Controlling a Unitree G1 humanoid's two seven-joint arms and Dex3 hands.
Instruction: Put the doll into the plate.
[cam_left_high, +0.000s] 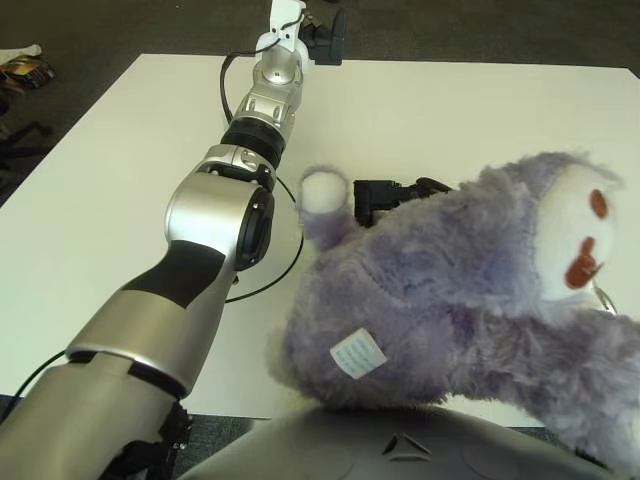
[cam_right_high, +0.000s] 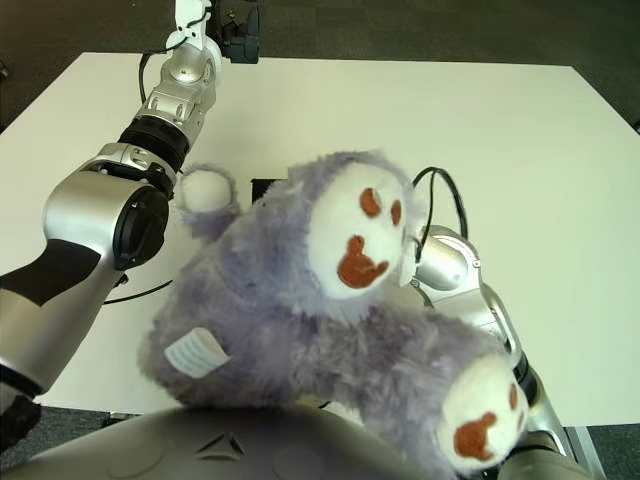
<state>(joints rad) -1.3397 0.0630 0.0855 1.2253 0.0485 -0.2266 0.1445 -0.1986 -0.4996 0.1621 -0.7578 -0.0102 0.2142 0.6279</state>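
Now, purple plush doll (cam_right_high: 300, 330) right up close to the head camera, filling the lower right of both views, held low over the near edge of the white desk (cam_left_high: 120, 170). Soles up: one white foot pad with brown paw print in the middle of the right eye view, the other down at the bottom right. White sewn-in label on the flank, small white-tipped tail poking up on the doll's left side. Plate hidden — only a thin black curved line (cam_left_high: 270, 285) peeking out on the desk between the left forearm and the fur; cannot tell whether that is a plate rim or a cable.

Right hand (cam_left_high: 390, 192): dark fingers sticking out from behind the doll's upper edge, silver wrist joint (cam_right_high: 445, 265) showing beside the upturned foot. Looks pressed into the plush and carrying it, though the grip itself is buried in fur.

Left arm stretched straight out across the desk, silver and black segments running from bottom left to the far edge. Left hand (cam_left_high: 325, 35) at the far desk edge, dark, hanging past the rim; fingers too small to read, cannot tell open or closed.
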